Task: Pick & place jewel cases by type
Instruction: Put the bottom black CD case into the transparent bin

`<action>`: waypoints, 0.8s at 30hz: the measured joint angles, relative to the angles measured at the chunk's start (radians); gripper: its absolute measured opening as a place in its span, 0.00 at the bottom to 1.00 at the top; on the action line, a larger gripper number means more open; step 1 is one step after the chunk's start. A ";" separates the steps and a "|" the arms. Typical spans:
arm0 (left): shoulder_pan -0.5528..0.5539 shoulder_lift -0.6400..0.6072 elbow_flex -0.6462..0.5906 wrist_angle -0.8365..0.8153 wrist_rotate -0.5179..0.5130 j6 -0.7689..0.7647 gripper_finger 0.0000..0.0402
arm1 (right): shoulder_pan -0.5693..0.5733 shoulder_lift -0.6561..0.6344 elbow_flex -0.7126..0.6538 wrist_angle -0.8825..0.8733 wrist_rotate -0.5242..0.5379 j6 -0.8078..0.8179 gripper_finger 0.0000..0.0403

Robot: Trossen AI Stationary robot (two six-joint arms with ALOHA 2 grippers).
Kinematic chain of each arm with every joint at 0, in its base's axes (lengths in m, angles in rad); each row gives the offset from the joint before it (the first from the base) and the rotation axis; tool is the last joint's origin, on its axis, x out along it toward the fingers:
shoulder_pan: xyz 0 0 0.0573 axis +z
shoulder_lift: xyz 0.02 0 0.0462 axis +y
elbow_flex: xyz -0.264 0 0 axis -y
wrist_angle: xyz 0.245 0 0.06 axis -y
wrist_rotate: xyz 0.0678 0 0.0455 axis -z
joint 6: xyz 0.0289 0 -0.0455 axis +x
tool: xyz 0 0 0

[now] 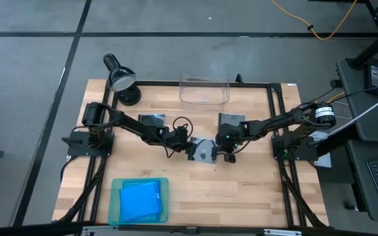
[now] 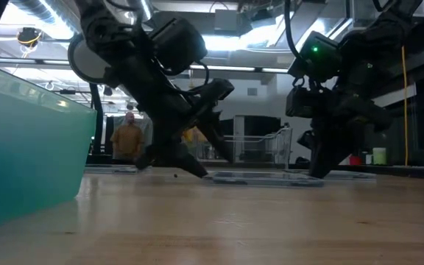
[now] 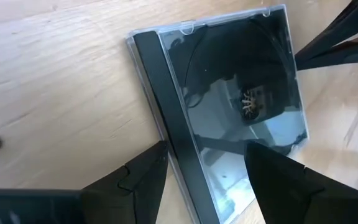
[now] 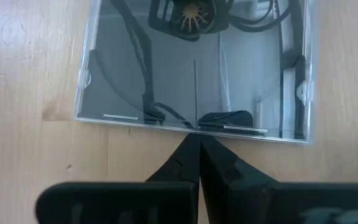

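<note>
A square dark grey jewel case (image 1: 205, 151) with no disc lies flat on the wood at the table's middle. My left gripper (image 3: 207, 149) is open at the case's left side: one finger stands over the wood beside the black spine (image 3: 166, 112), the other over the clear cover. My right gripper (image 4: 198, 138) is shut, its tips at the case's right edge. Two more grey cases (image 1: 153, 120) (image 1: 231, 120) lie flat farther back. Blue cases (image 1: 140, 200) lie in the teal tray (image 1: 117, 196). My left gripper reaches slanting down from the table's left, its fingers astride the spine side of the case; I cannot tell whether either finger touches it. My right gripper has its shut fingertips (image 4: 191, 149) against the case's right edge (image 4: 194, 126), about mid-length, slanting down from the table's right. The case lies flat on the table.
A clear plastic bin (image 1: 205, 92) stands at the far edge, a black desk lamp (image 1: 120, 77) at the far left corner. The teal tray's wall (image 2: 20, 147) fills the low view's left. A person (image 2: 129, 136) stands in the room beyond. Bare wood lies near the front edge.
</note>
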 joint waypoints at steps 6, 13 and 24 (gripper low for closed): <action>-0.002 -0.010 0.001 0.019 -0.034 0.018 0.50 | 0.000 0.000 -0.001 0.000 -0.004 -0.007 0.02; -0.008 -0.018 0.001 0.033 -0.048 0.024 0.51 | 0.000 0.000 -0.001 0.000 -0.005 -0.013 0.02; -0.028 -0.044 0.040 -0.041 -0.075 0.034 0.50 | 0.001 0.000 -0.001 0.004 0.001 -0.020 0.02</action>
